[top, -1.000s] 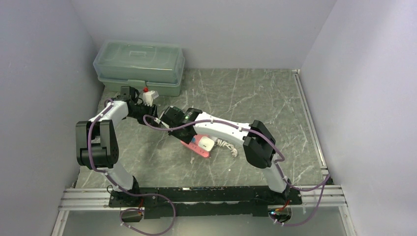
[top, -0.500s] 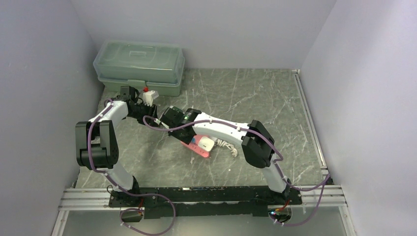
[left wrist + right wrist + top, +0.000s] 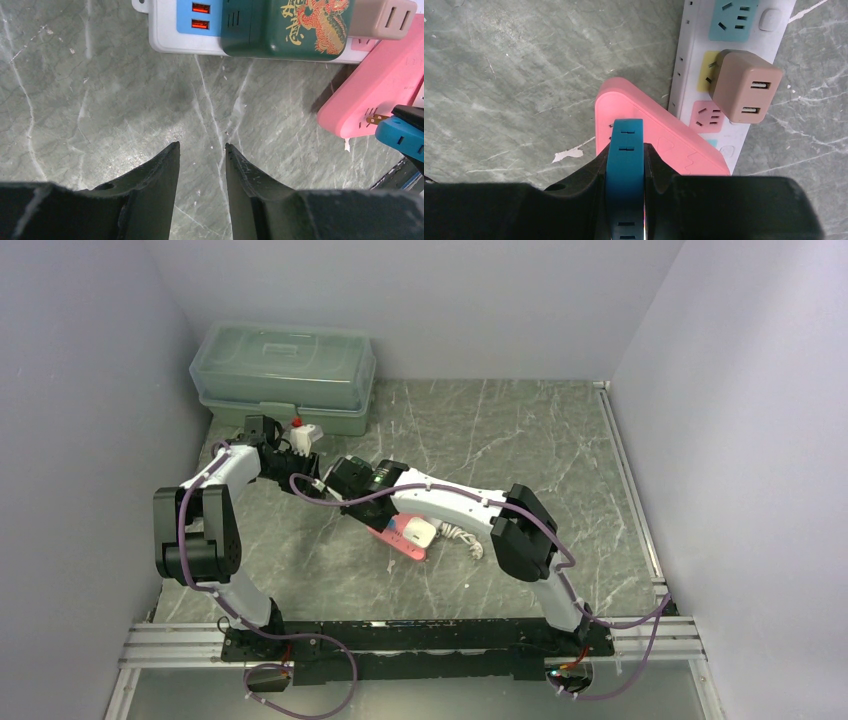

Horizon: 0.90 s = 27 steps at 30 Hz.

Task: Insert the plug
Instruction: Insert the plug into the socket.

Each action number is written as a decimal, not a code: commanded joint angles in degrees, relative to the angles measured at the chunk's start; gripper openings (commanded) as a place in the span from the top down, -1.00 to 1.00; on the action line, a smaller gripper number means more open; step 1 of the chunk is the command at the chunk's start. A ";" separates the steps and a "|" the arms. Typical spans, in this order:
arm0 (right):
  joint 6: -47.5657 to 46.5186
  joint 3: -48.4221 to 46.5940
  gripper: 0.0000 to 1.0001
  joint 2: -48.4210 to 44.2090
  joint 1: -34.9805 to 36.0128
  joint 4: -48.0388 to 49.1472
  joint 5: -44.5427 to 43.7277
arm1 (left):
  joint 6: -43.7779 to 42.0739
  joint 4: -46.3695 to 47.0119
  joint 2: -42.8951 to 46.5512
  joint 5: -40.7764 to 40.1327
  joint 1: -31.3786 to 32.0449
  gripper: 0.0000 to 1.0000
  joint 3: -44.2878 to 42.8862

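Veined grey tabletop (image 3: 520, 440), lilac walls (image 3: 420, 300) — pink power strip (image 3: 659, 135) mid-table, green box (image 3: 285, 370) behind

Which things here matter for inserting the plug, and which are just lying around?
Part of the job: blue plug, held in the right tool; pink power strip.
Lying about: white power strip, green dragon adapter, beige charger, lidded box.
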State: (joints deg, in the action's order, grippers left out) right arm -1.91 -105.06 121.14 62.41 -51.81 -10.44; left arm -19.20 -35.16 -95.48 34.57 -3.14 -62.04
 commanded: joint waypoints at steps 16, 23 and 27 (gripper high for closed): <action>1.16 -0.25 1.00 -1.54 0.08 0.56 -2.51 | -1.23 -0.35 2.05 0.01 -0.37 0.15 0.08; 1.61 -0.32 1.00 -1.40 0.08 0.57 -1.80 | -1.29 -0.48 2.23 -0.09 -0.38 0.15 -0.01; 1.82 -0.25 1.00 -1.58 0.10 0.46 -0.53 | -1.47 -0.45 2.31 -0.33 -0.38 0.15 0.15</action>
State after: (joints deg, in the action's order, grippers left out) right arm -0.99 -105.06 121.16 62.39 -51.83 -11.42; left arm -19.44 -35.20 -95.48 34.54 -3.29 -62.04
